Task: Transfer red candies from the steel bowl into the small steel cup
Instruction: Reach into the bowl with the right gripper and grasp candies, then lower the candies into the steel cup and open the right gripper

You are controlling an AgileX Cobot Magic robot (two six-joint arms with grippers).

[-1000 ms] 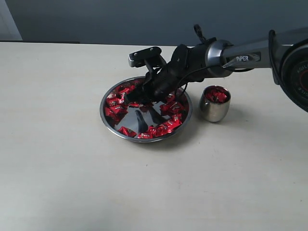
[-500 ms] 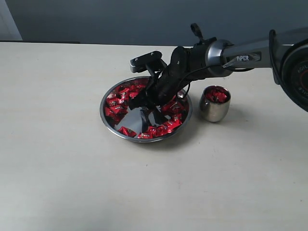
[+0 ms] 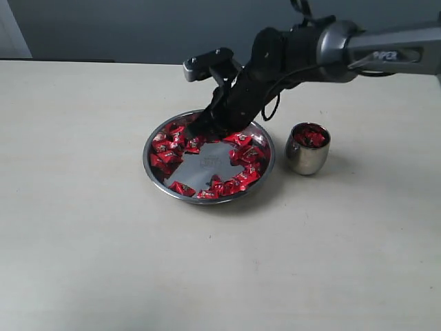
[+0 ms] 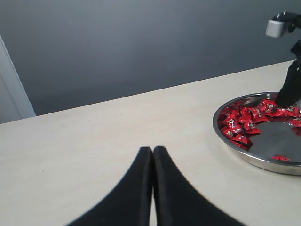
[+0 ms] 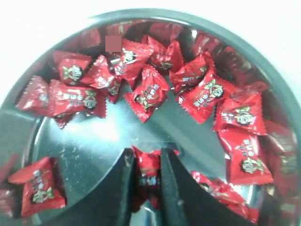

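Note:
The steel bowl (image 3: 147,160) sits mid-table with red candies (image 3: 165,147) ringed around its bare mirror bottom. My right gripper (image 3: 200,128) reaches in over the bowl's far side. In the right wrist view that right gripper (image 5: 147,153) is shut on one red candy (image 5: 148,172), pinched upright between both fingers well above the bowl floor (image 5: 89,150); loose candies (image 5: 150,89) lie beyond it. The small steel cup (image 3: 307,160) stands right of the bowl and holds a few red candies (image 3: 310,137). My left gripper (image 4: 153,149) is shut and empty, high over bare table left of the bowl (image 4: 235,149).
The cream table (image 3: 103,262) stretches wide around the bowl and cup. A dark wall runs along the table's far edge. My right arm (image 3: 331,45) spans from the upper right, passing above and behind the cup.
My right gripper's jaws closed on a candy, and the arm rose and drew back from the bowl's middle toward its far rim. The cup stayed put.

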